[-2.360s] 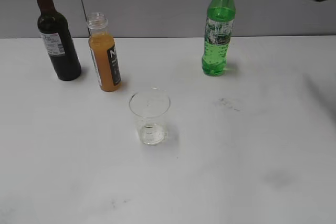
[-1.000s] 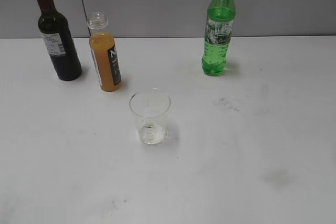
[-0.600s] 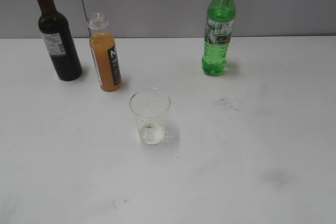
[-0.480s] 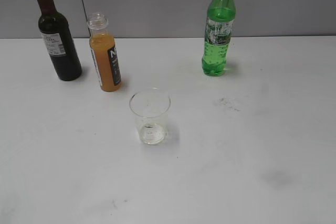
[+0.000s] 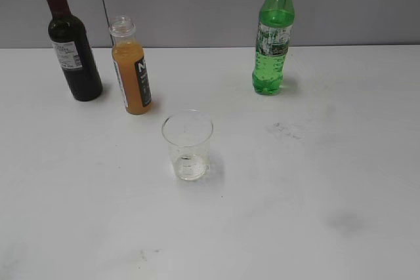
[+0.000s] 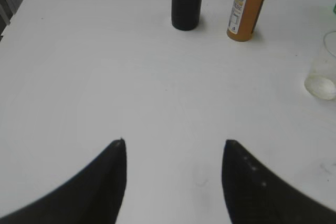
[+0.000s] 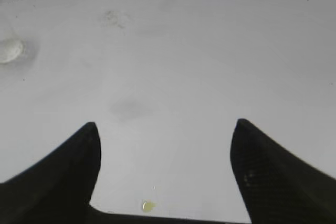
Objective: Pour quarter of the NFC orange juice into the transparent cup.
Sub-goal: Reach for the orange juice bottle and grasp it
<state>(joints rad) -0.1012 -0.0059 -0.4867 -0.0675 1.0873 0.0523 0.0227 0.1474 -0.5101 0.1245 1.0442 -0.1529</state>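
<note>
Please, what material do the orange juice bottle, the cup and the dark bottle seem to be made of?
The NFC orange juice: probably clear plastic, since the wide threaded neck looks thin and see-through; the label is glossy black.
The transparent cup: clear and colourless, likely thin plastic, though glass cannot be excluded.
The dark wine bottle: probably dark glass, smooth and shiny, with a paper-like white label.

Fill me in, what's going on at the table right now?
Nothing is being handled. The NFC orange juice stands uncapped and upright beside the dark wine bottle, and the transparent cup in front of it holds no juice. The left gripper and right gripper are both open over bare table. A green soda bottle stands apart.
</note>
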